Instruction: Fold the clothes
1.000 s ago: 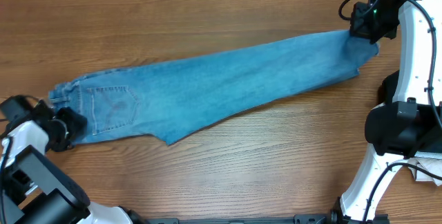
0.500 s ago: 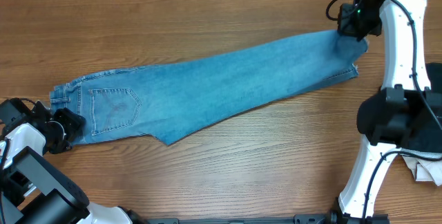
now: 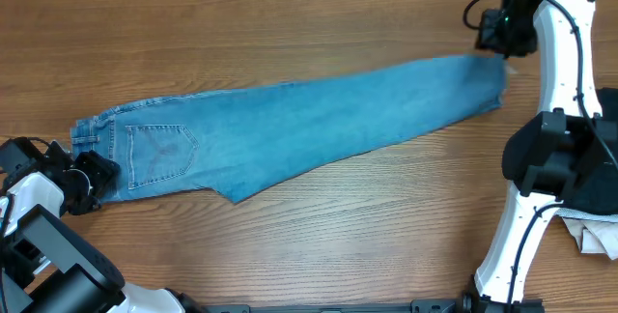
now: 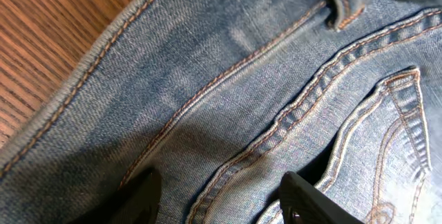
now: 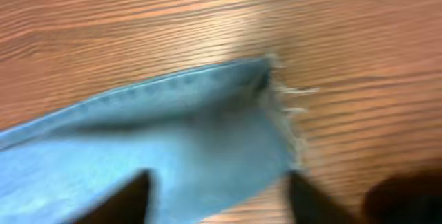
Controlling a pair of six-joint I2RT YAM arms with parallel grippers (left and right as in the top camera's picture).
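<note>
The light blue jeans [image 3: 290, 125] lie stretched flat across the table, waist at the left and frayed hem at the far right. My left gripper [image 3: 95, 173] is at the waist's lower left corner. In the left wrist view its jaws stand apart [image 4: 224, 200] over the seamed denim [image 4: 228, 79] by the back pocket, gripping nothing. My right gripper [image 3: 494, 35] hovers just beyond the hem end. In the right wrist view it is open [image 5: 217, 196], and the frayed hem [image 5: 276, 106] lies loose on the wood below it.
A whitish cloth [image 3: 594, 236] sits at the right edge behind the right arm's base [image 3: 550, 158]. Bare wooden tabletop [image 3: 338, 236] runs along the front of the jeans and behind them.
My right gripper has opened and let go of the leg end, which has dropped flat onto the table. The left gripper has stayed where it was.
</note>
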